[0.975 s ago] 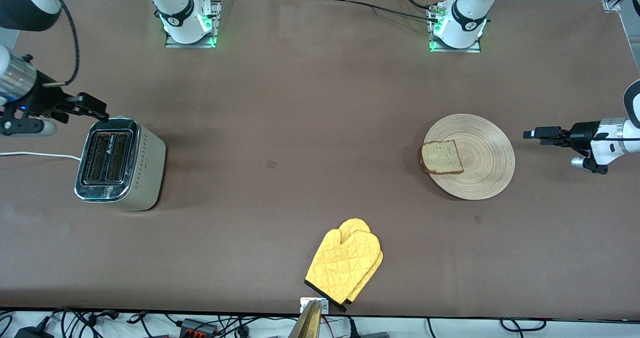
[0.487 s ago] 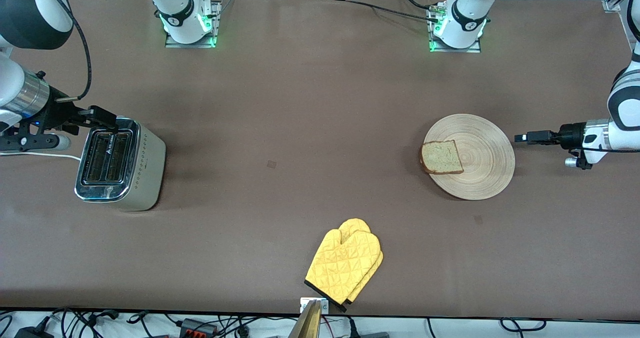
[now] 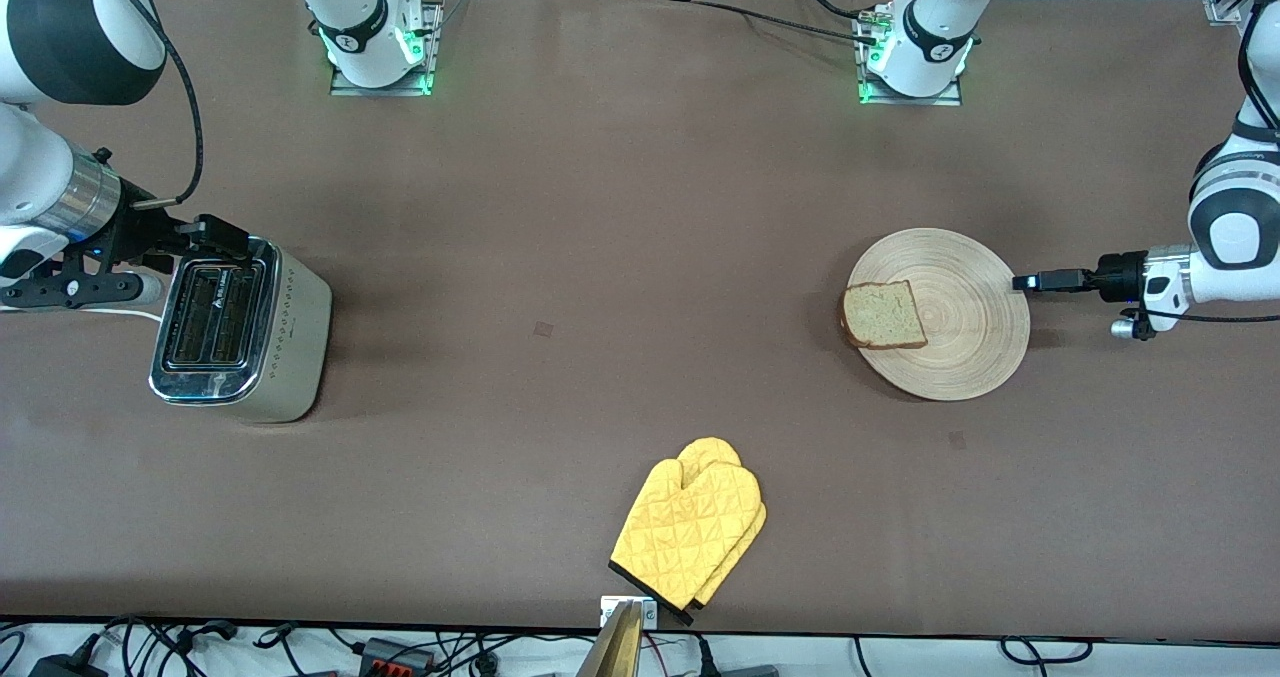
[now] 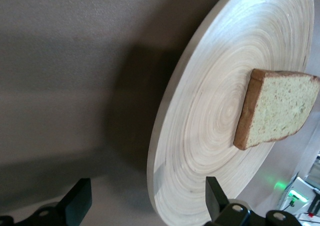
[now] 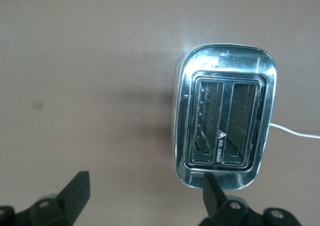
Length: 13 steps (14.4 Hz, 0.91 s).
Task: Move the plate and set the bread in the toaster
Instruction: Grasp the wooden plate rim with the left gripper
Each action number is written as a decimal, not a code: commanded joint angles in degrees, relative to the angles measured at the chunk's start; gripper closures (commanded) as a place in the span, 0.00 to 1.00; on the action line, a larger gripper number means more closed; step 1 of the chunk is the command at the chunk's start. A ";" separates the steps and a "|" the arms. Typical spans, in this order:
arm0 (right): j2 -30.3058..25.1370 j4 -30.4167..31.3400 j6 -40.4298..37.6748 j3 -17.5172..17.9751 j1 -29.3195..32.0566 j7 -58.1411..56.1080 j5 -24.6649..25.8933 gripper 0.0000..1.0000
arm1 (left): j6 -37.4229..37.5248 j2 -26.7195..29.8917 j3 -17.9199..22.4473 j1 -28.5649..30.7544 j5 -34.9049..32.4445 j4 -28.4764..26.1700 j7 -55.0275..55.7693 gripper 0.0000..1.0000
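Light-wood plate [image 3: 940, 314] sits toward the left arm's end of the table in your front view, the bread [image 3: 882, 316] lying on its edge nearest the toaster [image 3: 240, 329], which stands at the right arm's end; the left gripper [image 3: 1024, 282] is low at the plate's rim and the right gripper [image 3: 228, 238] is over the toaster's top edge. Your left wrist view shows its fingers [image 4: 77, 205] spread, straddling the plate's rim. Your right wrist view shows fingers [image 5: 75, 192] spread above the empty slots.
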<state>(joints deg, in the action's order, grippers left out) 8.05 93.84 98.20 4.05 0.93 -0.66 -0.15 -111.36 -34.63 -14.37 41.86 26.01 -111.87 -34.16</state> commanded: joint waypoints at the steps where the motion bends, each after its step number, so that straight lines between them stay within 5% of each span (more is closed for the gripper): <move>1: 1.17 -1.47 -0.47 0.17 0.57 -0.39 -0.73 0.00 | -0.96 -1.40 -0.66 0.32 2.20 -0.19 -0.82 0.07; 7: 1.53 -1.47 -0.47 1.48 2.58 -0.66 -0.73 0.00 | 0.70 -1.75 -0.83 0.41 4.31 -0.89 -0.56 0.35; 11: 1.44 -1.55 -0.56 1.67 2.68 -0.65 -0.73 0.00 | 2.72 -1.58 -0.92 0.15 5.97 -0.80 -0.38 0.37; 13: 1.35 -1.55 -0.64 1.66 2.33 -0.22 -0.64 0.00 | 3.69 -1.49 -0.92 0.06 6.85 -0.72 -0.21 0.48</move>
<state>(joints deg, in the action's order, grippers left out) 9.14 93.47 98.20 4.59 2.34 -0.71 -0.15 -109.02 -36.51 -15.00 41.75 31.05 -112.38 -34.16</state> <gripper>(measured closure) 0.000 0.419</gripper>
